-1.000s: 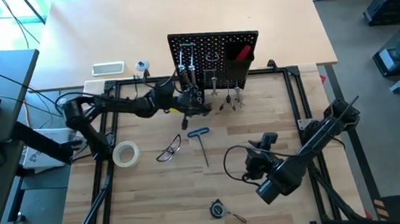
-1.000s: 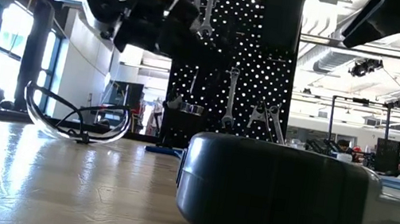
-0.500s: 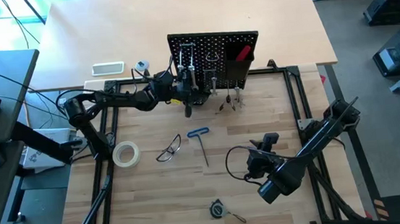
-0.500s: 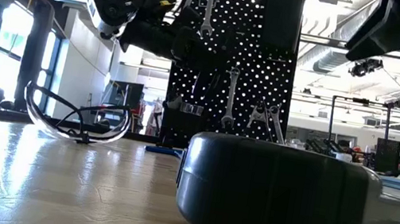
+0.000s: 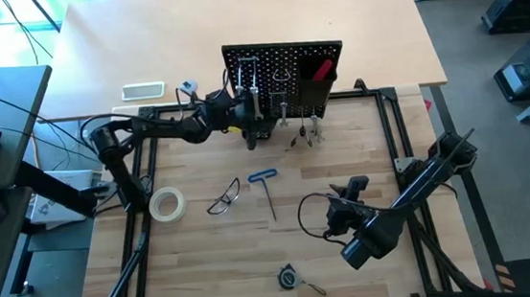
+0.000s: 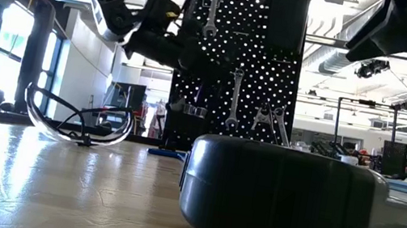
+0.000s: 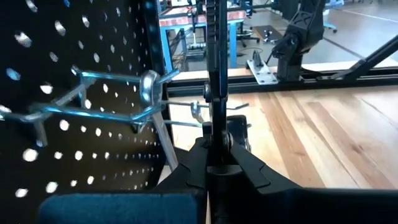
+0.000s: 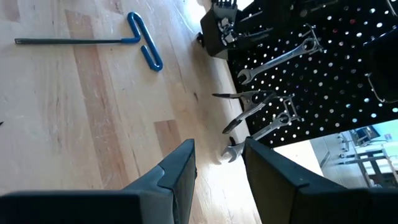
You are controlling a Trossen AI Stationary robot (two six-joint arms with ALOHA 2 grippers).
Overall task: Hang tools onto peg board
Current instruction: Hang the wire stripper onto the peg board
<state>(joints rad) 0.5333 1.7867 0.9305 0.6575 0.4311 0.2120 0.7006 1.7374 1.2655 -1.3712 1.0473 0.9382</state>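
Note:
The black peg board [image 5: 284, 78] stands upright at the table's far side. Silver wrenches [image 6: 234, 98] hang from its hooks, and a red-handled tool [image 5: 321, 69] sits in its bin. My left gripper [image 5: 248, 129] is at the board's lower left, shut on a thin dark tool [image 7: 215, 62] beside a wire hook [image 7: 93, 102]. My right gripper [image 8: 217, 165] is open and empty over the table's near right. The blue-handled hex key [image 5: 267, 189], clear glasses [image 5: 223, 198] and pale tape roll [image 5: 166, 204] lie flat on the table. My left gripper pinches the dark tool between its two fingers at the tool's near end [image 7: 215, 132]. The tool shows edge-on and runs on ahead of the fingers, in line with them. It is clear of the table and close to the peg board's face [image 7: 74, 149].
A round tape measure [image 5: 289, 278] lies near the table's front edge and fills the front of the low view [image 6: 279, 204]. A white tray [image 5: 143, 90] lies beyond the frame at the far left. Bare wood shows between the hex key and my right arm.
My left gripper has gone toward the table's far edge and up to the peg board, carrying the dark tool. The tool, which hung out toward the near side, now stands close against the board's lower left.

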